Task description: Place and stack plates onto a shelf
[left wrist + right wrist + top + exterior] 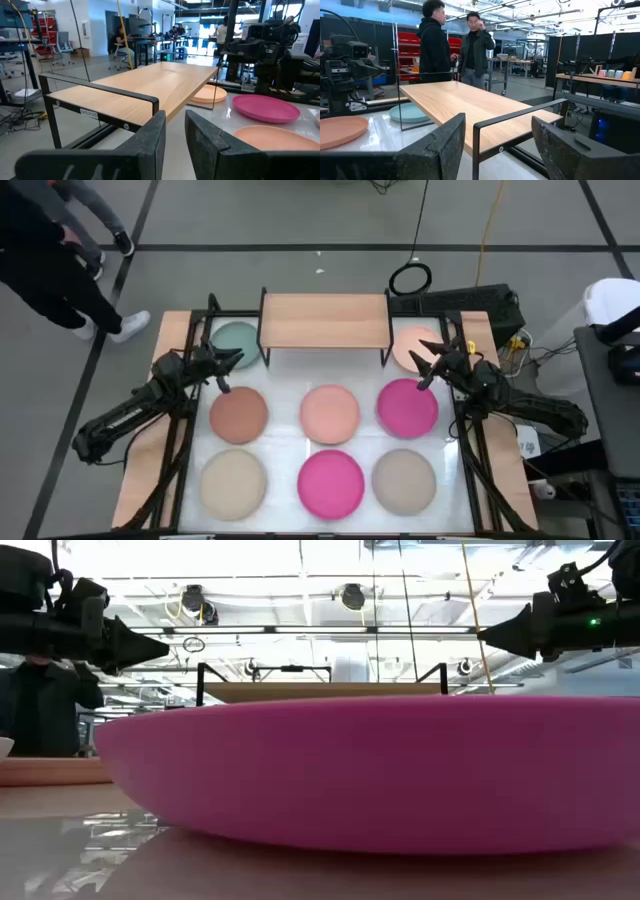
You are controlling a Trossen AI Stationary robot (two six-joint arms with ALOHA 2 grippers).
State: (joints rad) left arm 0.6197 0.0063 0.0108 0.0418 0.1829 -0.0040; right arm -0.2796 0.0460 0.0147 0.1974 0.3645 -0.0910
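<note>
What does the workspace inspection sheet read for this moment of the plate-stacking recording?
Surface: white table, wood side strips, black frame.
Job's things: shelf at the far edge, top bare. Eight plates lie single on the table: teal plate left of the shelf, peach plate right of it, six in two rows in front.
Clutter: nothing seen.
Grippers: left gripper near the teal plate, jaws slightly apart, empty. Right gripper near the peach plate, jaws wide, empty.
Cables: yellow cable and a black coil on the floor behind.
Surroundings: a person stands at far left.
</note>
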